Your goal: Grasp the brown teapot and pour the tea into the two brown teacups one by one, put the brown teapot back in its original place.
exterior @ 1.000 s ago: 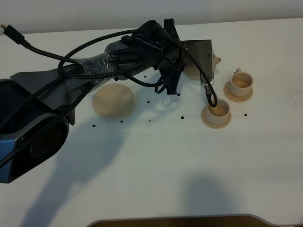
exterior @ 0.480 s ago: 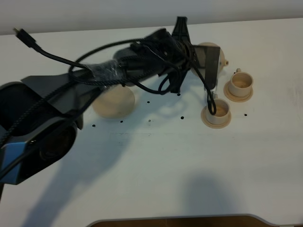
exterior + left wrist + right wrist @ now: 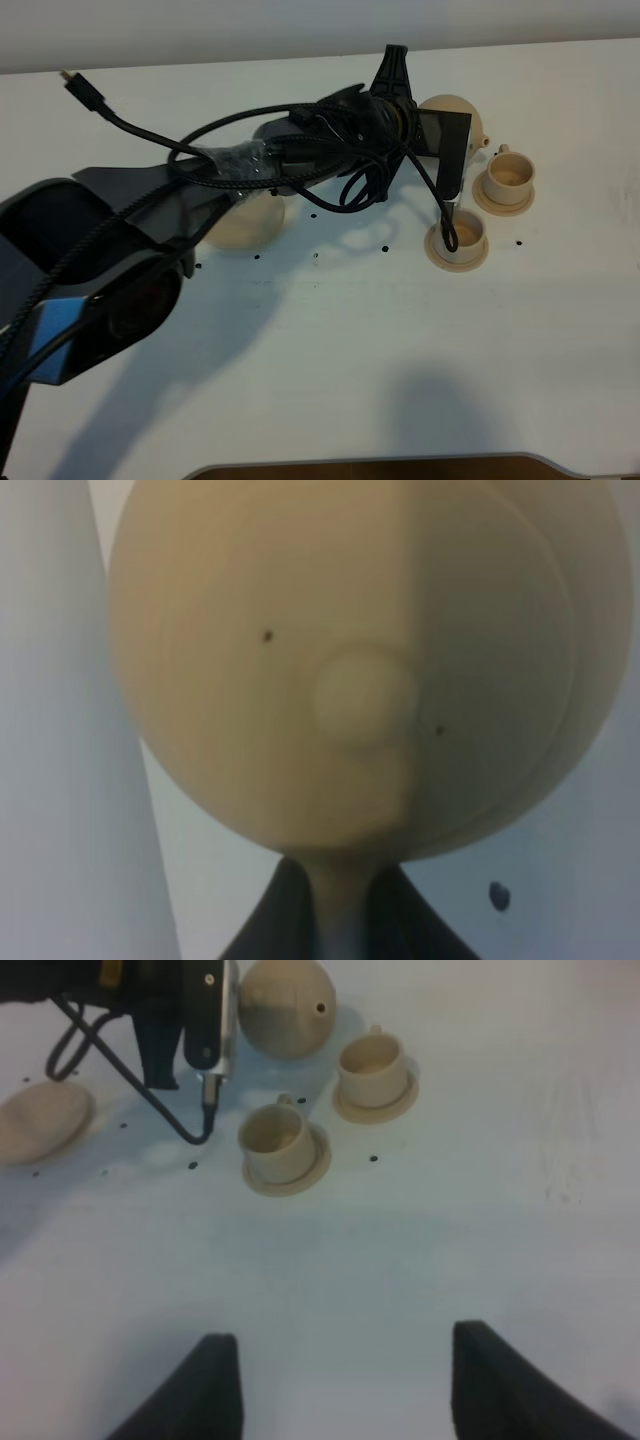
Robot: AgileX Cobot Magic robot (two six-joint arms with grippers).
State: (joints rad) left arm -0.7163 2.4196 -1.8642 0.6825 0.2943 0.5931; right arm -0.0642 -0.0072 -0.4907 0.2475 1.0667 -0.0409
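The left gripper (image 3: 338,920), clamped on the handle of the teapot (image 3: 462,105), held the pot in the upper right of the overhead frame, just beside the far cup (image 3: 510,177). The right gripper (image 3: 340,1390) waited with jaws apart and empty. A tilt begun short of a rim risked tea on the table (image 3: 350,340), and the dangling cable (image 3: 447,215) could have snagged the near cup (image 3: 458,236).

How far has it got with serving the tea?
Done: the teapot is lifted off its big saucer, clamped in the left jaws. In hand: it hangs close to the near cup and far cup. Whether either holds tea, I cannot tell. Left: pouring into both, then returning the teapot.
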